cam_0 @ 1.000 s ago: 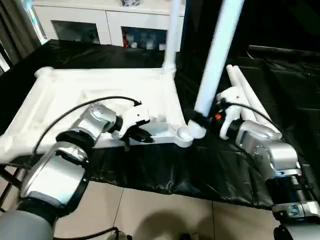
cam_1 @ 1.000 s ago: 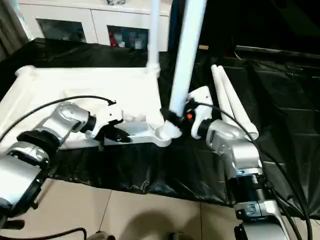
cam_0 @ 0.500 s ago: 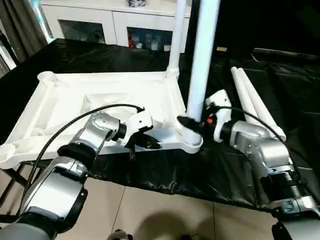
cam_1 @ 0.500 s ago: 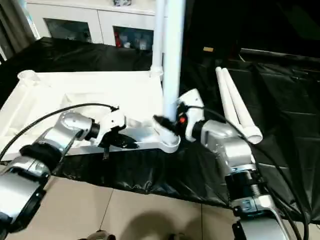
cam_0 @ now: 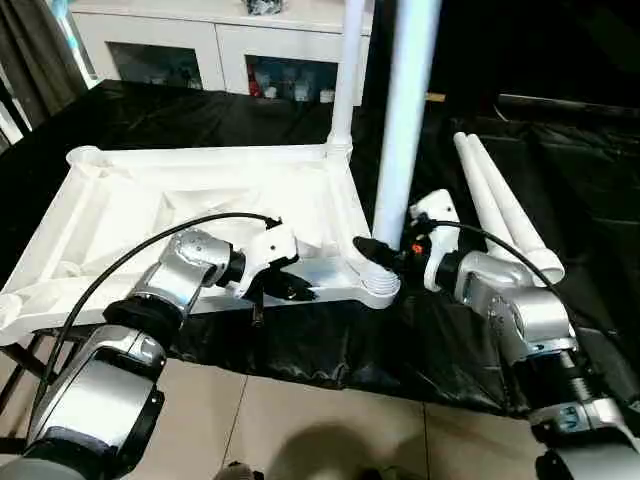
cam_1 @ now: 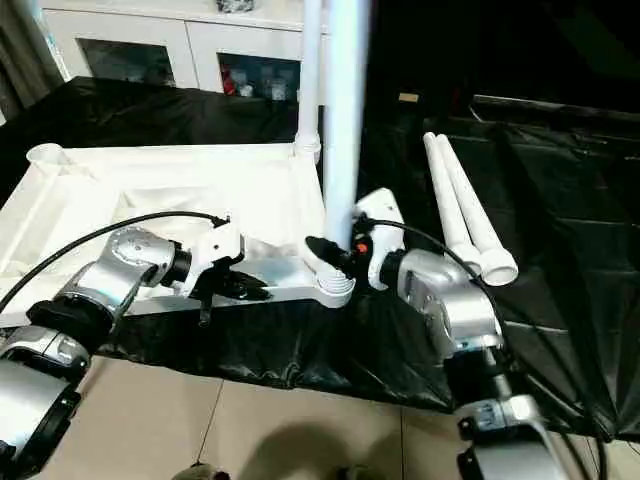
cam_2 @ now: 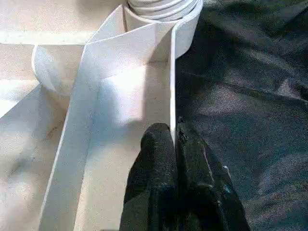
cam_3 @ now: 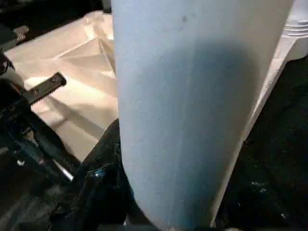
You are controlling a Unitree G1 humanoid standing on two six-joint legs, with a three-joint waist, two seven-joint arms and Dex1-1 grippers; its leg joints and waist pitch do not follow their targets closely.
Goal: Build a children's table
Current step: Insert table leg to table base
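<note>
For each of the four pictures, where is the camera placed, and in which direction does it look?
Left eye view: on the head, looking forward and down at the tabletop; both silver forearms show.
Right eye view: beside it, same scene; the right gripper grips the upright leg.
Left wrist view: on the left wrist, looking along the left gripper, which pinches the tabletop's edge wall.
Right wrist view: on the right wrist, close to the same leg, with its black finger beside it.
Shared: both wrist views show the tabletop's near right corner socket.

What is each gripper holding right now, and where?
Left gripper pinches the white plastic tabletop's near rim; right gripper grips the upright white tubular leg near its base.
</note>
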